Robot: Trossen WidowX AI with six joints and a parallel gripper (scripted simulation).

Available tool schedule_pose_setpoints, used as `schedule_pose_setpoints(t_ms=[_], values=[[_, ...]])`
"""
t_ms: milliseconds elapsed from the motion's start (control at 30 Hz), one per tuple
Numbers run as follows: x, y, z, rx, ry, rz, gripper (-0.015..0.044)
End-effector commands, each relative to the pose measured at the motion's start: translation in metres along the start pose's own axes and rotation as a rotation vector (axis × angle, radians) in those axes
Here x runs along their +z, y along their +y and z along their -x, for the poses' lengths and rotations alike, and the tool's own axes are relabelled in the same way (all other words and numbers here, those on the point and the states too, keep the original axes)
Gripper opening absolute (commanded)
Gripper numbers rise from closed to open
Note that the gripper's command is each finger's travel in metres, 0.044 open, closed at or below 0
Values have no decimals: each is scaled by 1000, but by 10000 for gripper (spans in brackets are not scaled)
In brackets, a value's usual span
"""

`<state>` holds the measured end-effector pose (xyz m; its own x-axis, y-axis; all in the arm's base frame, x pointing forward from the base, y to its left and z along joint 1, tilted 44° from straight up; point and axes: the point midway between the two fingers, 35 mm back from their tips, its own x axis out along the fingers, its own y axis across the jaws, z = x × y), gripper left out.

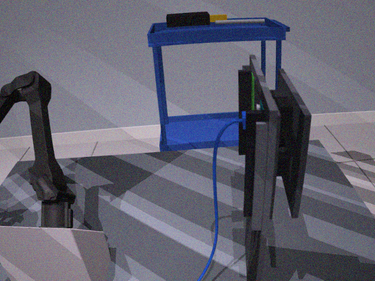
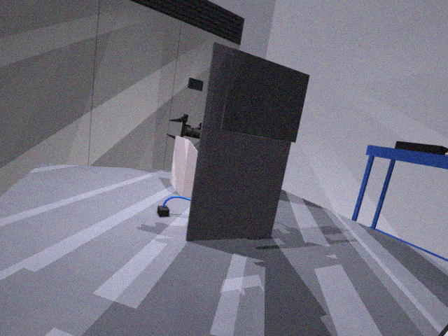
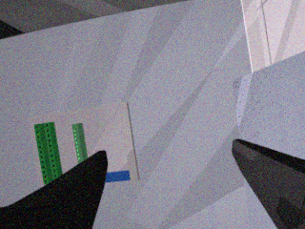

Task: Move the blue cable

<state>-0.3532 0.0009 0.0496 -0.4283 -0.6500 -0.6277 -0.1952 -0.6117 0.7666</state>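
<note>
fingers (image 2: 169, 127) spread wide, holding nothing; blue cable (image 1: 215, 181) (image 2: 175, 197) could snag if the arm (image 1: 40, 120) sweeps low.

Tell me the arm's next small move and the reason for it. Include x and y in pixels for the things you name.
Probably swing the gripper (image 2: 169, 128) (image 3: 170, 151) round toward the blue plug (image 1: 244, 120), keeping it open. Its fingers stand wide apart with nothing between them, the wrist view shows neither plug nor cable, and the plug's end of the blue cable (image 1: 215, 181) (image 2: 175, 197) is at the rack (image 1: 261, 175) (image 2: 239, 180).
</note>
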Motion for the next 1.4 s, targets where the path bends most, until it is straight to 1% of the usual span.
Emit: schedule_pose_setpoints(t_ms=[0,100,167,300,433,667,867,1100,1233,1367], values=[[1,-1,1,-1,-4,0,374],[11,-11,16,-9,-59,-8,295],[22,-26,36,-24,-133,-18,242],[42,-61,89,-76,-311,-35,239],[52,-94,147,-157,-490,-35,239],[40,-146,253,-352,-777,-49,239],[1,-182,341,-564,-987,-77,239],[-75,-206,432,-863,-1182,-136,239],[-130,-210,475,-1052,-1262,-186,239],[-193,-214,500,-1220,-1304,-274,239]])
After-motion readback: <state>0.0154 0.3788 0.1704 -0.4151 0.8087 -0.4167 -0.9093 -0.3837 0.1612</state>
